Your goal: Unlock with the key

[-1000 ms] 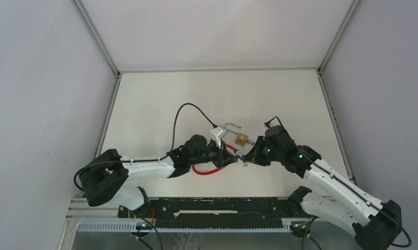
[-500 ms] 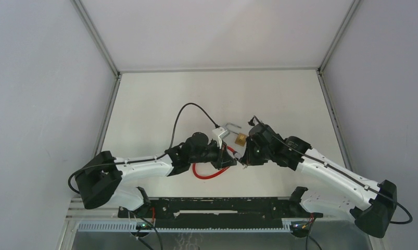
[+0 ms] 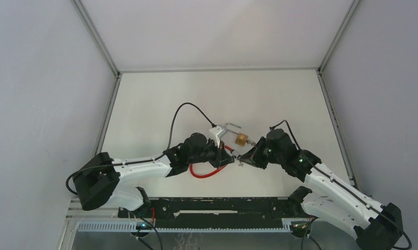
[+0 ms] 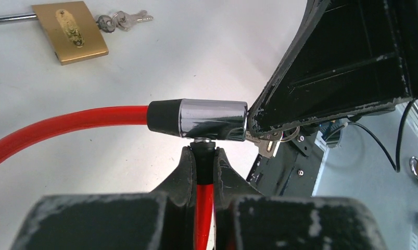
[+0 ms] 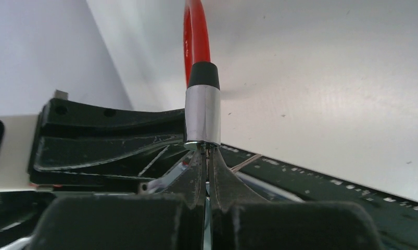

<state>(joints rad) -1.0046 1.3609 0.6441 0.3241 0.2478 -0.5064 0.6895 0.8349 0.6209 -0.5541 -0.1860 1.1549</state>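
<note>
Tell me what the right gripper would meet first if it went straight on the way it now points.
The chrome barrel, straight ahead: the right gripper is shut on the key, which seems to sit in the barrel's end. Past it runs the red cable.

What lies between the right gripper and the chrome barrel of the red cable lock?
A silver key, pinched by the right gripper, reaching the end of the chrome barrel; the left wrist view shows it.

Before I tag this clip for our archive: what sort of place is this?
Probably a robot lab test cell: a white table boxed in by plain grey walls, the left arm and right arm bolted to a rail at its near edge.
</note>
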